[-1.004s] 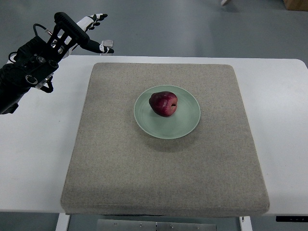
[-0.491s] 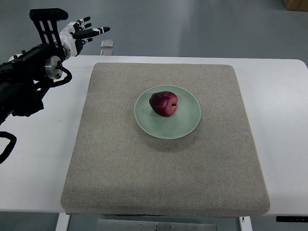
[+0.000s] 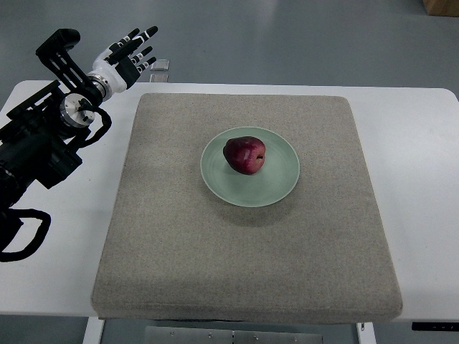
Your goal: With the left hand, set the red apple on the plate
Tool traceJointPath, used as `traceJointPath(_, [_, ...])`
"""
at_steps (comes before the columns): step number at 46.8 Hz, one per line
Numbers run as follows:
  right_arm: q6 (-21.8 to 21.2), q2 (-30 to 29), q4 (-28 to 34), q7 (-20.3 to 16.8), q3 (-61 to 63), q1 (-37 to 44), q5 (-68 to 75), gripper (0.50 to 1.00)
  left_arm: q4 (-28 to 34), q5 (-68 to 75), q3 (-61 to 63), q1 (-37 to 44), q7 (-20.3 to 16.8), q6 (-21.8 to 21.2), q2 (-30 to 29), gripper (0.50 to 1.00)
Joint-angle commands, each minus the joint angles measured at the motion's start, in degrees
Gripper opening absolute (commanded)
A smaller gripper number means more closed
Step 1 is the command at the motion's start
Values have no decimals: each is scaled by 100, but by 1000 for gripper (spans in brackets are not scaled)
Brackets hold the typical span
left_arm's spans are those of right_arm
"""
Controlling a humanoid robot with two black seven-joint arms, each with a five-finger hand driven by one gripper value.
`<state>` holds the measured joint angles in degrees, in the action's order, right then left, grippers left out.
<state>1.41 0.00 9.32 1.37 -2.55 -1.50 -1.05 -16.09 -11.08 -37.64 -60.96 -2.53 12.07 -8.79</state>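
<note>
In the top view, the red apple [image 3: 244, 155] is sitting on the pale green plate [image 3: 281, 182], a little toward the plate's far-left part, with its stem dimple facing right. The plate is resting near the middle of the grey felt mat [image 3: 179, 251], which is covering most of the white table [image 3: 50, 251].

The left hand [image 3: 128, 52] is hanging well apart from the plate, up past the mat's far-left corner and over the table's far edge. Its fingers [image 3: 143, 36] are spreading apart and pointing away from the robot, and they are gripping nothing. The black left arm [image 3: 43, 143] is reaching in from the picture's left edge, with a dark cable looping beside it over the table. The right arm is not showing anywhere.

Judging by how things are lying, the placing looks done: the apple is on the plate and the hand is empty. What seems left, at most, is bringing the arm to rest.
</note>
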Motion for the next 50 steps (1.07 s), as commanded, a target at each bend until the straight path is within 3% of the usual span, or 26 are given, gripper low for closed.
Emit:
traceJointPath(1, [0, 0, 0, -5, 0, 0, -1, 964, -8, 18, -51, 32, -72, 129, -9, 994])
traceJointPath(50, [-53, 0, 44, -14, -9, 0, 8, 964, -34, 80, 19, -47, -134, 217, -114, 994])
